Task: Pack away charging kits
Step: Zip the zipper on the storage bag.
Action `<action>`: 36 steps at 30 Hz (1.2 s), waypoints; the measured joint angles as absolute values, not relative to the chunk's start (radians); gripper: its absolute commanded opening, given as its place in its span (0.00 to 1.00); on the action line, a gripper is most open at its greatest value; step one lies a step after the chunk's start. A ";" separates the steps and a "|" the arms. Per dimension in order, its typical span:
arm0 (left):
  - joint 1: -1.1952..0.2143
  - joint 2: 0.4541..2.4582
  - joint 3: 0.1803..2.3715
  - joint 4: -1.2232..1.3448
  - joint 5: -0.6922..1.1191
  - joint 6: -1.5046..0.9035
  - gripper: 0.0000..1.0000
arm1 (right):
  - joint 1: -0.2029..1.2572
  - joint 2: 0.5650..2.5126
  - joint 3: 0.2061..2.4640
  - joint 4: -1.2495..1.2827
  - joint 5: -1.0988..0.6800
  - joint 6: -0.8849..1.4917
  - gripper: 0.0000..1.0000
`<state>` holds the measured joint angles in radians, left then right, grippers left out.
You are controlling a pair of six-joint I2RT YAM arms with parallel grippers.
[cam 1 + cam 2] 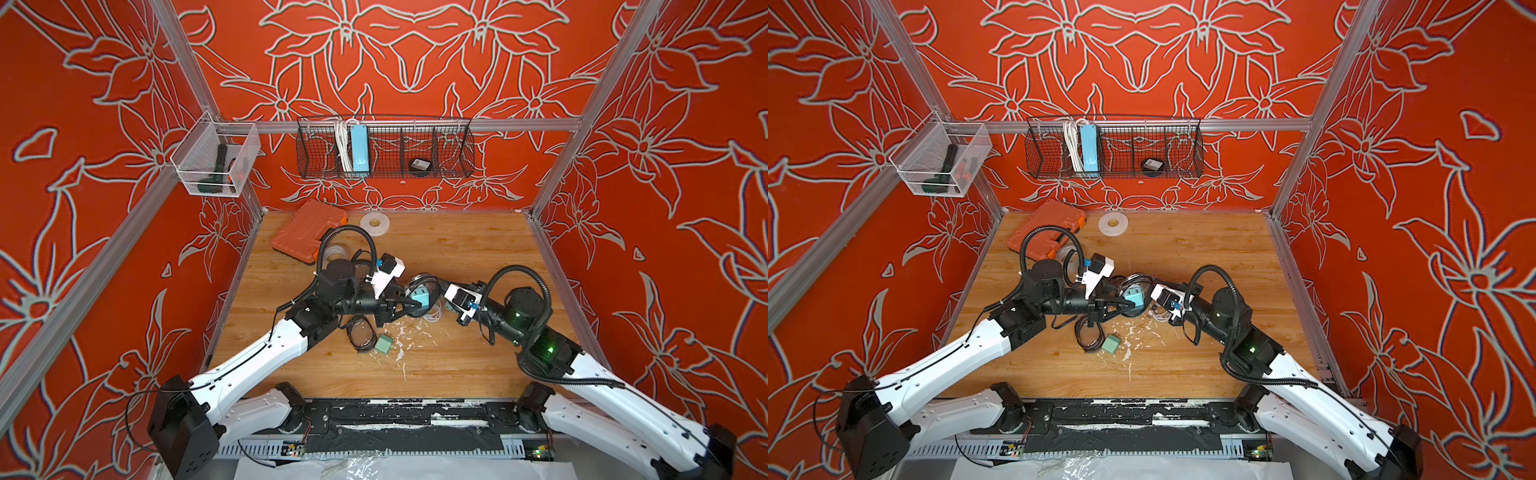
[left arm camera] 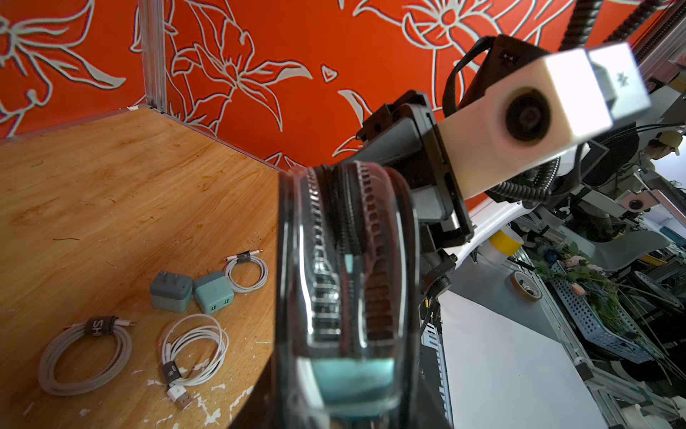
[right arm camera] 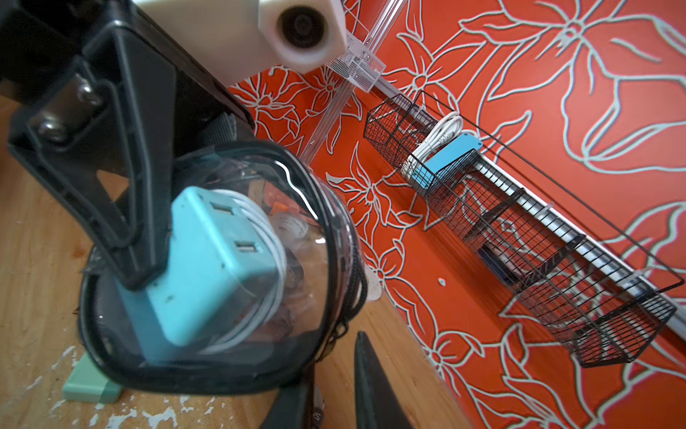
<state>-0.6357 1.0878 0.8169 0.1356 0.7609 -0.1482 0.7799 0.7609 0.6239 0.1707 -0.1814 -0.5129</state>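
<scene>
Right wrist view: left claw [image 1: 409,308] clamps pouch [image 3: 308,230] upright at mid tabletop [image 1: 457,365], adapter [image 3: 215,267] and cable [image 3: 276,286] inside; right claw [image 1: 441,286] at zipper edge, likely to close it, gap unclear.

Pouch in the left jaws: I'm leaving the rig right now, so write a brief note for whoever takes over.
Left gripper: shut on the pouch.
Right gripper: at the pouch's zipper; grip unclear.
Done: one adapter and its cable sit inside the pouch.
To do: the zipper looks open, so close it; more adapters and cables lie loose on the table, unpacked.
</scene>
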 measured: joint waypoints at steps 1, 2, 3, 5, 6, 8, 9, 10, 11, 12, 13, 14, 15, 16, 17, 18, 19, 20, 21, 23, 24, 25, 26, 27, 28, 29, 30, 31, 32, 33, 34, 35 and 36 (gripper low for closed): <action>-0.636 1.088 0.817 0.135 0.760 -0.148 0.00 | 0.780 0.766 0.628 0.171 -0.178 -0.512 0.00; -0.636 1.088 0.817 0.135 0.760 -0.149 0.00 | 0.780 0.770 0.631 0.173 -0.175 -0.511 0.00; -0.636 1.088 0.817 0.135 0.759 -0.148 0.00 | 0.780 0.774 0.636 0.172 -0.173 -0.514 0.00; -0.636 1.088 0.817 0.136 0.756 -0.148 0.00 | 0.780 0.781 0.643 0.173 -0.172 -0.514 0.00; -0.636 1.088 0.817 0.136 0.754 -0.148 0.00 | 0.780 0.783 0.643 0.172 -0.171 -0.514 0.00; -0.636 1.088 0.817 0.136 0.752 -0.149 0.00 | 0.780 0.787 0.644 0.173 -0.167 -0.515 0.00; -0.636 1.088 0.817 0.136 0.752 -0.149 0.00 | 0.780 0.788 0.644 0.173 -0.164 -0.516 0.00; -0.636 1.088 0.817 0.136 0.752 -0.149 0.00 | 0.780 0.788 0.644 0.172 -0.160 -0.517 0.00; -0.636 1.088 0.817 0.136 0.752 -0.149 0.00 | 0.780 0.788 0.645 0.171 -0.158 -0.520 0.00; -0.636 1.088 0.817 0.136 0.752 -0.149 0.00 | 0.780 0.788 0.648 0.168 -0.157 -0.525 0.00; -0.636 1.088 0.817 0.136 0.751 -0.148 0.00 | 0.780 0.788 0.652 0.163 -0.155 -0.530 0.00; -0.636 1.088 0.817 0.138 0.750 -0.148 0.00 | 0.780 0.787 0.657 0.156 -0.150 -0.538 0.00; -0.636 1.088 0.817 0.140 0.749 -0.148 0.00 | 0.781 0.786 0.661 0.154 -0.146 -0.547 0.00; -0.636 1.088 0.817 0.141 0.748 -0.147 0.00 | 0.782 0.783 0.662 0.152 -0.141 -0.559 0.00; -0.636 1.088 0.817 0.142 0.748 -0.146 0.00 | 0.784 0.780 0.664 0.146 -0.136 -0.572 0.00; -0.636 1.088 0.817 0.143 0.748 -0.145 0.00 | 0.785 0.776 0.669 0.134 -0.131 -0.590 0.00; -0.636 1.088 0.817 0.144 0.749 -0.145 0.00 | 0.786 0.775 0.675 0.125 -0.130 -0.604 0.00; -0.636 1.088 0.817 0.145 0.749 -0.145 0.00 | 0.786 0.775 0.687 0.107 -0.128 -0.622 0.00; -0.636 1.088 0.817 0.145 0.749 -0.144 0.00 | 0.786 0.778 0.702 0.089 -0.126 -0.641 0.00; -0.637 1.089 0.817 0.146 0.749 -0.144 0.00 | 0.786 0.790 0.738 0.060 -0.120 -0.669 0.00; -0.638 1.090 0.817 0.152 0.748 -0.143 0.00 | 0.787 0.800 0.757 0.046 -0.119 -0.682 0.00; -0.639 1.090 0.819 0.155 0.744 -0.142 0.00 | 0.787 0.812 0.775 0.035 -0.115 -0.698 0.00; -0.639 1.092 0.822 0.159 0.739 -0.141 0.00 | 0.788 0.824 0.790 0.029 -0.110 -0.715 0.00; -0.639 1.093 0.825 0.159 0.736 -0.141 0.00 | 0.789 0.834 0.801 0.027 -0.104 -0.735 0.00; -0.639 1.095 0.828 0.159 0.732 -0.141 0.00 | 0.790 0.846 0.813 0.021 -0.100 -0.762 0.00; -0.639 1.095 0.830 0.159 0.728 -0.141 0.00 | 0.790 0.857 0.822 0.018 -0.095 -0.789 0.00; -0.639 1.097 0.830 0.159 0.725 -0.140 0.00 | 0.791 0.865 0.828 0.013 -0.092 -0.814 0.00; -0.639 1.098 0.830 0.159 0.722 -0.138 0.00 | 0.790 0.873 0.838 0.003 -0.089 -0.837 0.00; -0.640 1.101 0.831 0.159 0.718 -0.137 0.00 | 0.790 0.882 0.849 -0.007 -0.088 -0.857 0.00; -0.641 1.103 0.831 0.158 0.715 -0.135 0.00 | 0.790 0.889 0.859 -0.019 -0.088 -0.874 0.00; -0.642 1.106 0.832 0.157 0.712 -0.133 0.00 | 0.790 0.897 0.870 -0.030 -0.088 -0.892 0.00; -0.643 1.110 0.834 0.156 0.707 -0.131 0.00 | 0.790 0.902 0.879 -0.034 -0.088 -0.912 0.00; -0.645 1.112 0.838 0.155 0.704 -0.130 0.00 | 0.790 0.907 0.888 -0.043 -0.088 -0.933 0.00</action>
<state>-0.6445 1.1122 0.8375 0.1551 0.7036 -0.1295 0.7902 0.9066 0.8879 -0.0425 -0.0875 -0.9333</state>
